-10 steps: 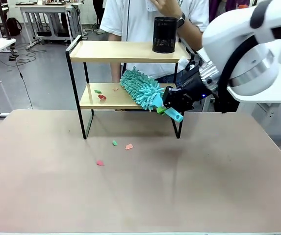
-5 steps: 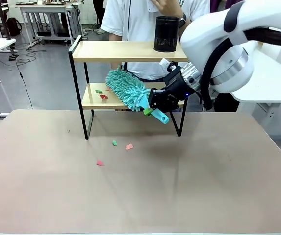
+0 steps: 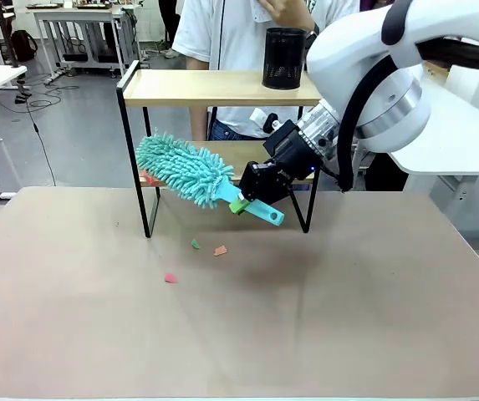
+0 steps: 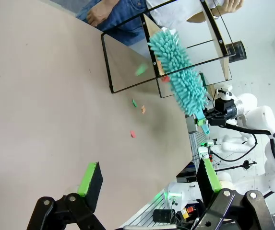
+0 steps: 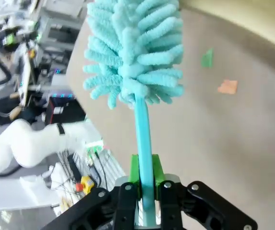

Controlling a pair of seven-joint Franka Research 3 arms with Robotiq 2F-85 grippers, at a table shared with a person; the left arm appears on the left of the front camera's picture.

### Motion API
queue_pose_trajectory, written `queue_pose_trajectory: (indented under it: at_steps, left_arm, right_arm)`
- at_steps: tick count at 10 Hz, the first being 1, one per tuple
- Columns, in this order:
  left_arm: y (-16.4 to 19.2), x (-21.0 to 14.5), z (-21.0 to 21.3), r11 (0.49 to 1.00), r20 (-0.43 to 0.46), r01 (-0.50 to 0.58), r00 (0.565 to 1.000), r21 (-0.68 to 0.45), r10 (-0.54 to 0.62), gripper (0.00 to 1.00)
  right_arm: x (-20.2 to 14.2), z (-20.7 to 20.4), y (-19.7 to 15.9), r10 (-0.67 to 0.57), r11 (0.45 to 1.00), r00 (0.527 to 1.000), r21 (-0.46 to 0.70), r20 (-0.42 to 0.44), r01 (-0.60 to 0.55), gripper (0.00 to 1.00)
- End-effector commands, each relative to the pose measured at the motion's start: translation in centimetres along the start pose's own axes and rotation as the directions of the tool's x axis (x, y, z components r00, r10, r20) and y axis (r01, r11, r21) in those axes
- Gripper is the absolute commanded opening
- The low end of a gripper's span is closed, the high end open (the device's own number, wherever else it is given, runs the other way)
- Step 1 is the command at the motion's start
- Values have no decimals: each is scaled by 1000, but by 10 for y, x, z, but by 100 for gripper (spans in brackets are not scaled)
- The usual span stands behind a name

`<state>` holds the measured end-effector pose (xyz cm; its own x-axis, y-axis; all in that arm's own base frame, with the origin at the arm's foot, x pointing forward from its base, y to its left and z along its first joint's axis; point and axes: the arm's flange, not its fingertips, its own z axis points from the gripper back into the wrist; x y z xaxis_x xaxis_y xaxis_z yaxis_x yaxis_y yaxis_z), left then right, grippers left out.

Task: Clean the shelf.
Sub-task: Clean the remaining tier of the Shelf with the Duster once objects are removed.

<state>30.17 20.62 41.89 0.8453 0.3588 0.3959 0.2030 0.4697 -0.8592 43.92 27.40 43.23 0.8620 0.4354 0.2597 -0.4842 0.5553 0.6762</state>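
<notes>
Teal microfibre duster point(image 3: 185, 171), clamped in right gripper point(image 3: 241, 203), swept to left end of shelf point(image 3: 206, 88); lower-board scraps point(image 4: 140, 70) judged nearly cleared. Left gripper point(image 4: 149, 173) jaws apart.

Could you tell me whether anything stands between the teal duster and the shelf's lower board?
Nothing visible does: the fluffy teal duster in the right gripper reaches across the lower board of the black-framed wooden shelf.

Black-framed, two-tier wooden shelf point(image 3: 206, 87) stands upright.

Shelf point(image 3: 214, 88) at table point(image 3: 323, 326)'s far side, cup point(image 3: 282, 58) on top right, duster point(image 3: 185, 170) before it, scraps point(image 3: 220, 250) nearer
</notes>
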Motion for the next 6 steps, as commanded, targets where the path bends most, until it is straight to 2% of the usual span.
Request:
queue_pose_trajectory:
  at_steps: [1, 2, 6]
  left_arm:
    - [0, 0, -1, 999, 19, 22, 1000, -23, -22, 100]
    - [0, 0, -1, 999, 19, 22, 1000, -23, -22, 100]
    - [0, 0, -1, 999, 19, 22, 1000, -23, -22, 100]
  right_arm:
    - [-10, 15, -10, 137, 984, 983, 133, -124, -120, 8]
    - [-16, 21, -12, 177, 971, 974, 184, -141, -150, 8]
    - [-42, 42, -18, 144, 975, 987, 182, -75, -129, 8]
